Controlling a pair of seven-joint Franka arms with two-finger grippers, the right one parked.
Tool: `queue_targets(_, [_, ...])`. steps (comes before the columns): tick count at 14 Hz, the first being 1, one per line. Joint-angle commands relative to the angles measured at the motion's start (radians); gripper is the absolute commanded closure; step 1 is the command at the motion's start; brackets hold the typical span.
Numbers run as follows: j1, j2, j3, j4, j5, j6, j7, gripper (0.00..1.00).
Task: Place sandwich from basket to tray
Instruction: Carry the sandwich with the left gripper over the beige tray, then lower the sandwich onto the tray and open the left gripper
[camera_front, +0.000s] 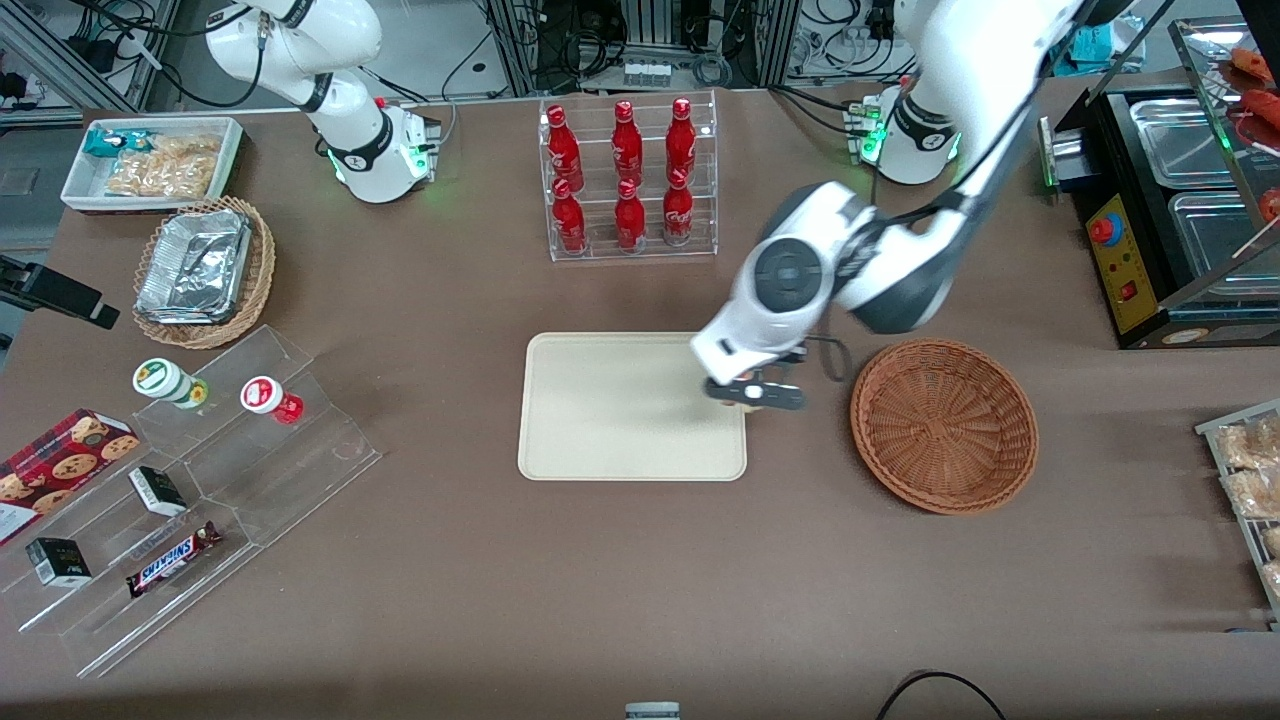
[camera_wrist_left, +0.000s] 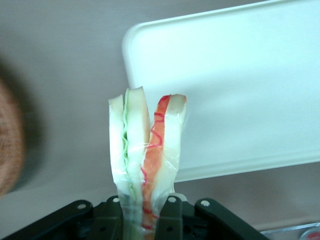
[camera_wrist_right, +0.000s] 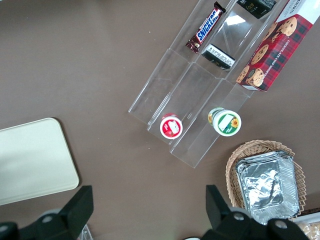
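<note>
The sandwich (camera_wrist_left: 145, 150), a wrapped wedge of pale bread with green and red filling, sticks up from between the black fingers (camera_wrist_left: 172, 215) of my gripper (camera_wrist_left: 145, 212), which is shut on it. In the front view the gripper (camera_front: 755, 393) hangs well above the cream tray (camera_front: 620, 410), at the tray's edge nearest the reddish-brown woven basket (camera_front: 945, 425). Nothing lies in the basket or on the tray. The wrist view shows the tray (camera_wrist_left: 240, 90) below the sandwich's tip and the blurred rim of the basket (camera_wrist_left: 7, 145) off to one side.
A clear rack of red bottles (camera_front: 630, 180) stands farther from the front camera than the tray. Toward the parked arm's end are a tan basket of foil containers (camera_front: 205, 270), a white snack bin (camera_front: 150, 160) and a clear stepped display (camera_front: 200, 480). A black machine (camera_front: 1170, 200) is at the working arm's end.
</note>
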Motion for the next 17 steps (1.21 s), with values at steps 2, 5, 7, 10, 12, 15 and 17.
queue_targets(2, [-0.147, 0.236, 0.019, 0.227, 0.081, 0.028, -0.192, 0.9])
queue_targets(5, [-0.192, 0.302, 0.022, 0.268, 0.109, 0.071, -0.256, 0.87])
queue_targets(7, [-0.196, 0.334, 0.022, 0.268, 0.109, 0.137, -0.266, 0.8])
queue_targets(10, [-0.212, 0.354, 0.024, 0.27, 0.109, 0.151, -0.272, 0.67])
queue_targets(12, [-0.203, 0.348, 0.03, 0.265, 0.108, 0.16, -0.275, 0.0])
queue_targets(15, [-0.192, 0.205, 0.086, 0.232, 0.044, 0.116, -0.383, 0.0])
queue_targets(17, [-0.171, 0.039, 0.157, 0.183, -0.033, 0.015, -0.398, 0.0])
